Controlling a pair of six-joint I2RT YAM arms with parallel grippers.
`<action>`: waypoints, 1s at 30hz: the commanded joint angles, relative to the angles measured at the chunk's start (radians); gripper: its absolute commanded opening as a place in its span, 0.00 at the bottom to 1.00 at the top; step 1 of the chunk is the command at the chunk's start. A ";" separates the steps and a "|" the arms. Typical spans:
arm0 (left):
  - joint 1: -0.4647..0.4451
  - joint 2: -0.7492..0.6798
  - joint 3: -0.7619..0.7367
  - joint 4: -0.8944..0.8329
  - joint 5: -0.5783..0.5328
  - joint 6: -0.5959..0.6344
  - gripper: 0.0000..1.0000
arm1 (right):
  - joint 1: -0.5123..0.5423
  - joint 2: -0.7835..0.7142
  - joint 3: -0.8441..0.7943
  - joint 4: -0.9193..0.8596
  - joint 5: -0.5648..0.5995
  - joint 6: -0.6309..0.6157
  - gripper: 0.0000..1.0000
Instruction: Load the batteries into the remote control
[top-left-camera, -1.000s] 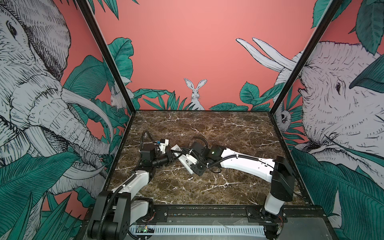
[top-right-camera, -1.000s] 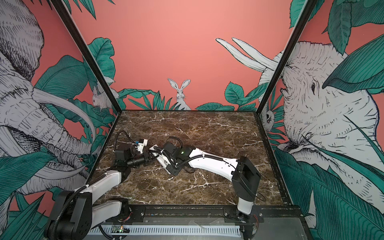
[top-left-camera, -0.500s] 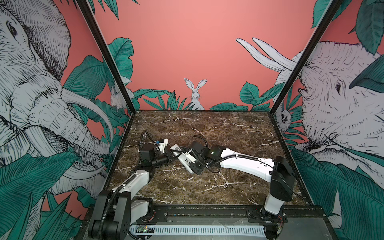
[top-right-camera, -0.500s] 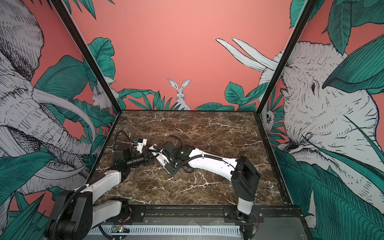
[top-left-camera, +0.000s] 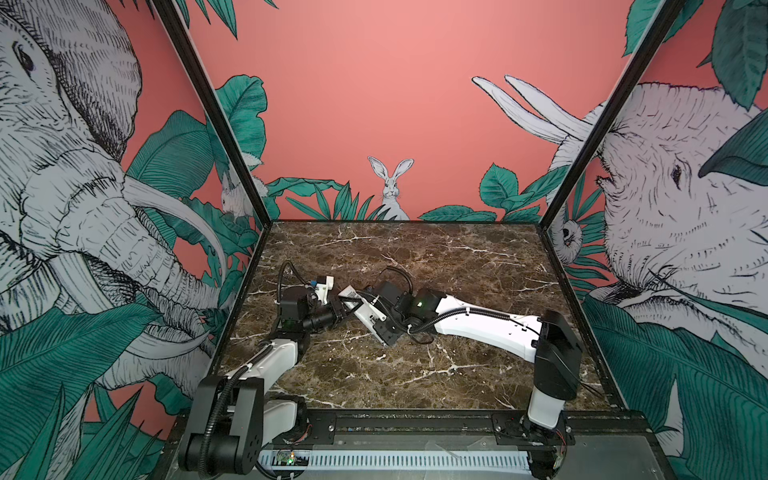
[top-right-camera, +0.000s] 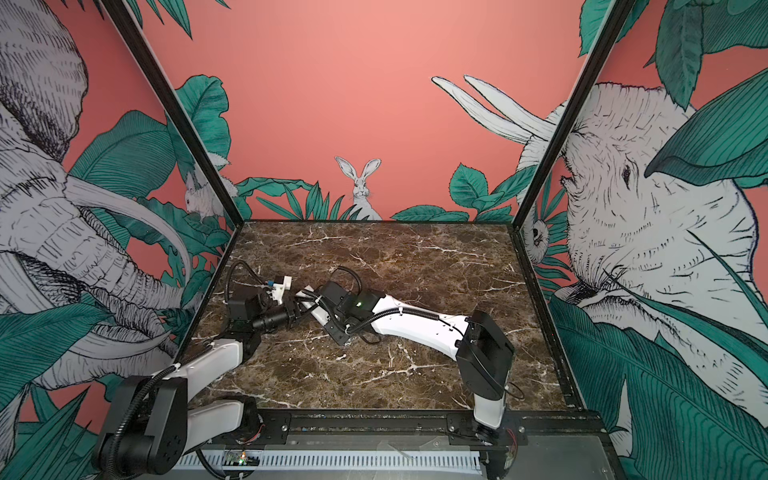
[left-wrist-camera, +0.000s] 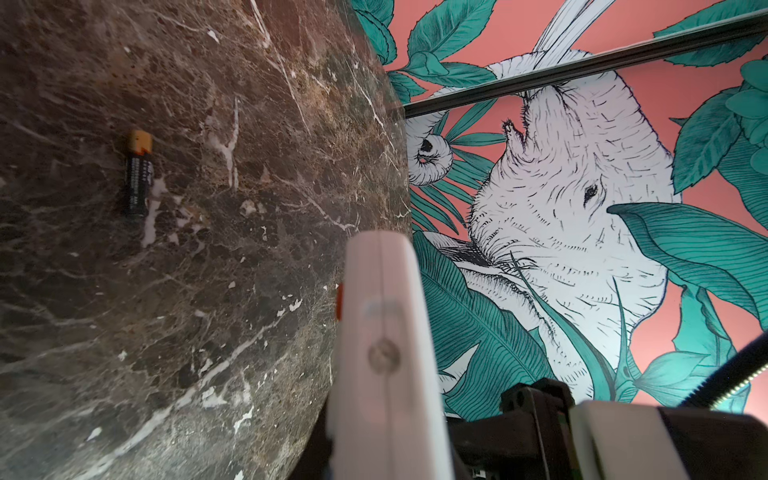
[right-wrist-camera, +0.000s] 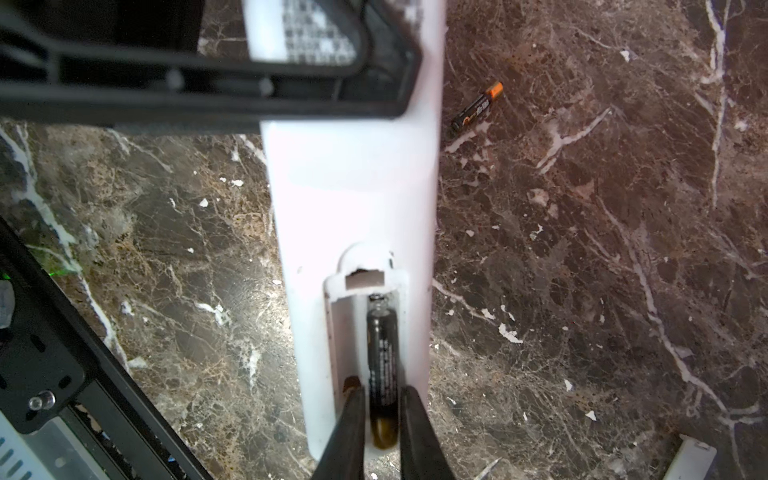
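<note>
Loose battery (right-wrist-camera: 478, 107) on open marble (right-wrist-camera: 582, 291)

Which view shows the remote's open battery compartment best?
The right wrist view: it looks straight into the battery compartment, one battery lying inside between the fingers of the right gripper. The left wrist view shows only the remote control end-on; in both top views the arms hide it.

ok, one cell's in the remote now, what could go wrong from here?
Jaws of the right gripper straddle the battery in the open compartment; withdrawing could drag it out.
The left gripper clamps the remote control away from that compartment; pushing may tilt it.
The second battery lies loose on the table and could roll when grabbed.
</note>
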 joint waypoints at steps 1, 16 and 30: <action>0.008 -0.005 0.007 0.034 0.041 -0.010 0.00 | 0.000 -0.004 0.007 0.014 0.013 0.003 0.23; 0.020 0.007 0.006 0.023 0.033 -0.001 0.00 | 0.002 -0.092 -0.051 0.002 -0.018 -0.037 0.30; 0.026 0.008 0.008 0.026 0.042 0.000 0.00 | 0.002 -0.119 -0.106 0.047 -0.083 -0.064 0.24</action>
